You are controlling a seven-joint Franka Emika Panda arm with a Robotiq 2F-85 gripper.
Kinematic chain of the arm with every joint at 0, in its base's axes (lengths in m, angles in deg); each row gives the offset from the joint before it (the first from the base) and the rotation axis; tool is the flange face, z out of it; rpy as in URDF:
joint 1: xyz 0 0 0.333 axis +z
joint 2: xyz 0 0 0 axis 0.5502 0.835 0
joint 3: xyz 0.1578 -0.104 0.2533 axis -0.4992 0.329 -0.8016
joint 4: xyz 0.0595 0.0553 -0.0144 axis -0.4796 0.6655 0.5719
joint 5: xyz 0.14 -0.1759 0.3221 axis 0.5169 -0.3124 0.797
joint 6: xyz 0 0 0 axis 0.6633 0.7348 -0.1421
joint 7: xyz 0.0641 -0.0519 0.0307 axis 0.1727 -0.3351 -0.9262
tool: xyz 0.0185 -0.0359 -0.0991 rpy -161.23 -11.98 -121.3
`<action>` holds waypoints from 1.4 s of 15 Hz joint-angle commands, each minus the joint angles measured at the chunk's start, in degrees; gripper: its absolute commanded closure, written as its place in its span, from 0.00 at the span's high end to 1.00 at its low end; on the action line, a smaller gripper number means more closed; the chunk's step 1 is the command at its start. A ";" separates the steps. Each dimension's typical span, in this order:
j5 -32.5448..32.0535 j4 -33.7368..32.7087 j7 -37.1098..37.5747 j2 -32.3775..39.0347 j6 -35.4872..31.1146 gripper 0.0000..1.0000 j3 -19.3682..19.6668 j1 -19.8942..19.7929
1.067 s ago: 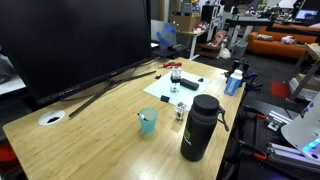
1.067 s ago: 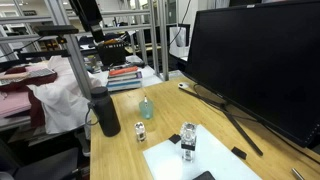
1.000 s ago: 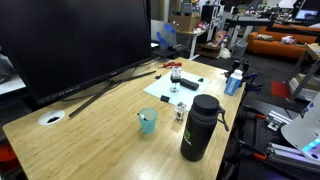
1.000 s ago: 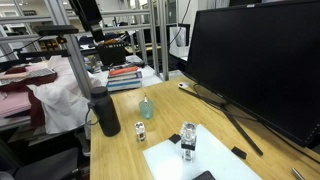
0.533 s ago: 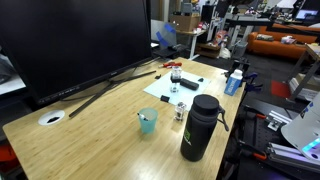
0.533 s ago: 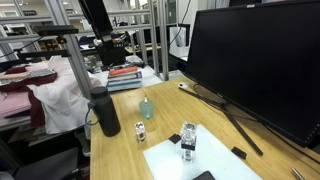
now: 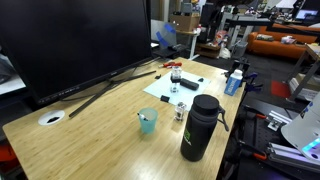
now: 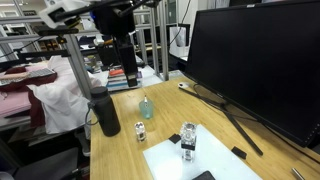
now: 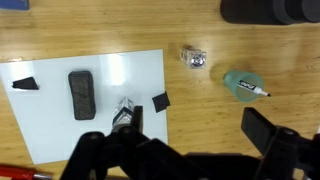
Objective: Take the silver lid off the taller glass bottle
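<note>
The taller glass bottle point(image 8: 188, 144) stands upright on a white paper sheet point(image 8: 200, 160); it also shows in an exterior view point(image 7: 176, 81). Its pale silver lid point(image 8: 188, 129) sits on top. In the wrist view the bottle point(image 9: 124, 111) is seen from above, partly hidden behind my left finger. My gripper point(image 9: 185, 142) is open and empty, high above the table. In an exterior view it point(image 8: 129, 80) hangs beyond the teal cup, well away from the bottle.
A big black flask point(image 8: 106, 112) point(image 7: 199, 128) stands near a teal cup holding a marker point(image 8: 147, 107) point(image 9: 243, 85) and a short glass jar point(image 8: 140, 131) point(image 9: 194, 58). Small black items point(image 9: 82, 93) lie on the paper. A large monitor point(image 8: 260, 60) borders the table.
The arm has swung into the exterior view and the gripper has come down and to the right, above the far side of the table. The things on the table have not moved.
</note>
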 commanded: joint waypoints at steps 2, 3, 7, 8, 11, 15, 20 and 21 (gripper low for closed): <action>-1.86 0.02 3.26 4.50 -4.78 1.00 -0.96 -1.73; -1.23 -0.10 3.66 5.73 -5.34 1.00 -0.65 -1.77; -2.46 0.07 4.30 6.85 -5.46 1.00 -0.61 -1.80; -2.49 0.05 4.45 6.90 -5.58 1.00 -0.63 -1.81; -2.51 -0.03 4.64 6.81 -5.59 1.00 -0.70 -1.80; 0.69 -0.68 3.87 8.87 -7.14 1.00 0.42 -1.87; 4.35 -1.14 3.48 15.38 -15.54 1.00 1.66 -2.48; 4.37 -1.39 3.07 16.97 -17.30 1.00 1.64 -2.50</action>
